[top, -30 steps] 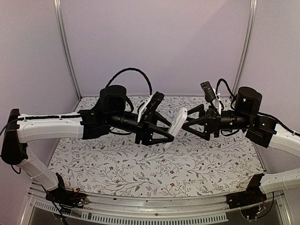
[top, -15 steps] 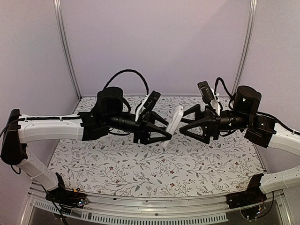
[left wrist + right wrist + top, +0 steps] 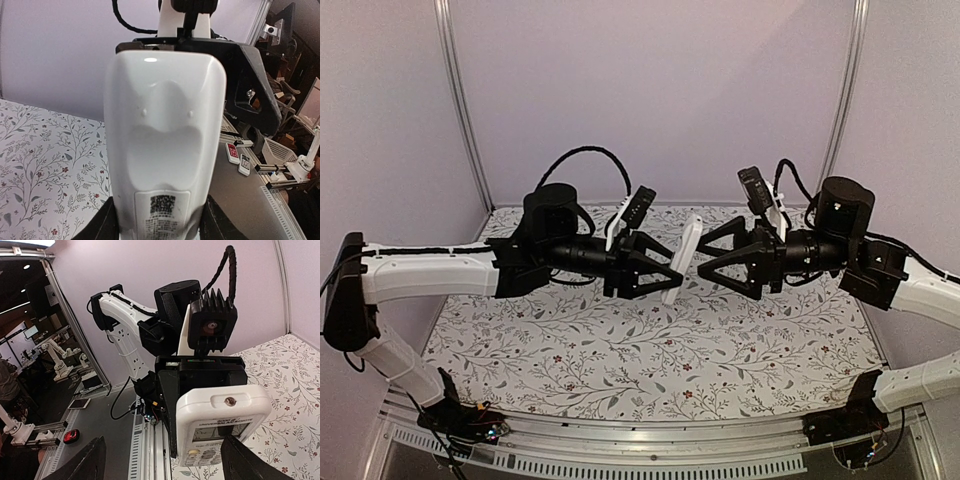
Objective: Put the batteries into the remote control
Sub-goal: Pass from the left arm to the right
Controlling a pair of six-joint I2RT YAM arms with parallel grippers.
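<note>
The remote control [image 3: 681,258], a white oblong handset, hangs in mid-air above the middle of the table, roughly upright. My left gripper [image 3: 667,277] is shut on its lower part. In the left wrist view its plain white back [image 3: 162,145] with a label fills the picture between my two black fingers [image 3: 106,226]. My right gripper [image 3: 704,263] faces it from the right, open, with its tips at the remote's upper end. In the right wrist view the remote's screen and buttons [image 3: 220,427] show just ahead of the wide-apart jaws. The batteries are out of view.
A floral cloth [image 3: 620,350] covers the table. Metal frame posts [image 3: 460,110] stand at the back corners against lilac walls. Off the table's front edge, a grey surface carries two small remotes [image 3: 238,158].
Both arms have shifted left. The remote has turned more upright and edge-on to the top camera, still in the left gripper. The right gripper has followed it and its jaws have narrowed slightly.
</note>
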